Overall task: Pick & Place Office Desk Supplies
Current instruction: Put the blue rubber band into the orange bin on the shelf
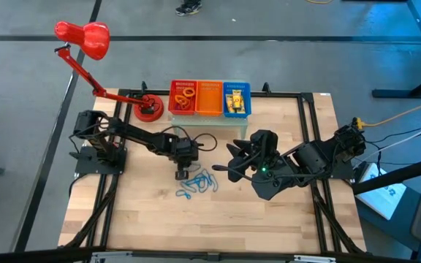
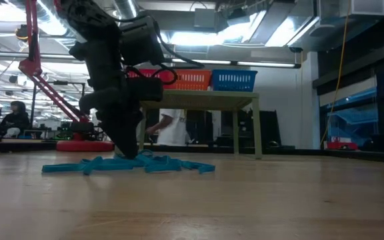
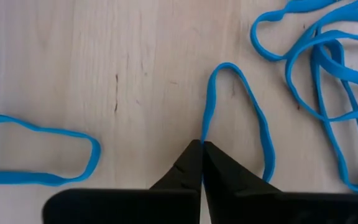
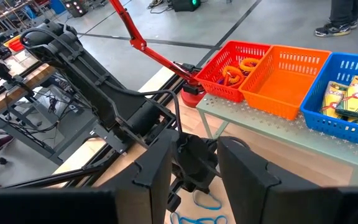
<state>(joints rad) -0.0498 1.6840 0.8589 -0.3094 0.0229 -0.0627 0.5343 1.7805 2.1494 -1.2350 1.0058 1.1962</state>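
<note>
- Blue loops (image 1: 198,184) lie tangled mid-bench; left tool (image 3: 201,163) is pinched on one strand there.
- Lift straight, slowly, so neighbours drop off.
- Right tool (image 4: 193,163) waits nearby, fingers apart.

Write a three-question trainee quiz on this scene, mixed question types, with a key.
1. True or false: the left gripper is shut on a blue band.
2. Which basket holds the yellow packets? A) red basket B) orange basket C) blue basket
3. Fill in: the right gripper hangs open above the table, holding ______.

Key
1. True: the fingertips meet on the loop, down at the wood.
2. C: the packets lie in the blue basket; the red basket holds band loops, and the orange basket looks empty.
3. Nothing.
</note>
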